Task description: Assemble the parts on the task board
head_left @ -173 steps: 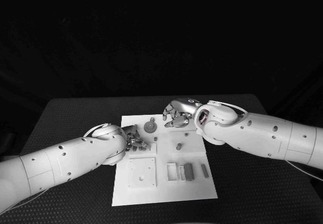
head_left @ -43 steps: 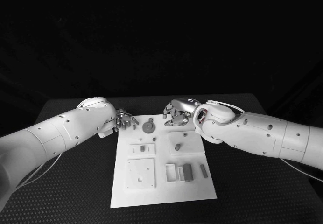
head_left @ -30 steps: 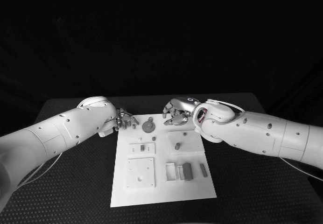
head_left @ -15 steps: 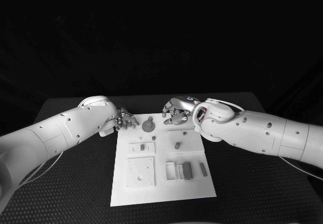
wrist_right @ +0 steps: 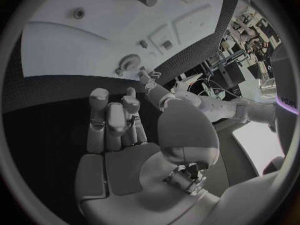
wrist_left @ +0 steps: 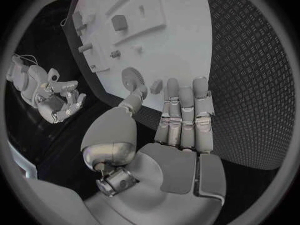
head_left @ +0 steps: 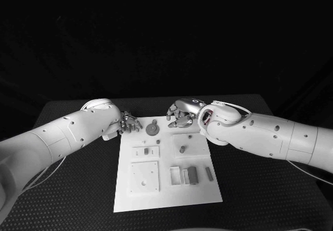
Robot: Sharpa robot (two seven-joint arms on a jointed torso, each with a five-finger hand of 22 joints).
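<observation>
The white task board (head_left: 170,197) lies in the middle of the table. A grey gear (head_left: 153,129) sits flat near its far edge, with small grey pegs (head_left: 182,149) just nearer. My left hand (head_left: 128,124) hovers at the board's far left corner, fingers straight and holding nothing. In the left wrist view the left hand (wrist_left: 181,120) has its thumb close to the gear (wrist_left: 131,77). My right hand (head_left: 182,118) hangs over the far edge, right of the gear, fingers loosely bent and holding nothing. The right wrist view shows the right hand (wrist_right: 119,135) and the gear (wrist_right: 128,63) beyond it.
Square plates (head_left: 146,177) and several upright grey blocks (head_left: 194,174) occupy the board's near half. Black textured table (head_left: 76,192) surrounds the board on both sides. My two forearms cross above the table's left and right flanks.
Since the oldest frame my left hand has left the board's left-middle plate and gone to the far left corner. Over the last second both hands have barely shifted.
</observation>
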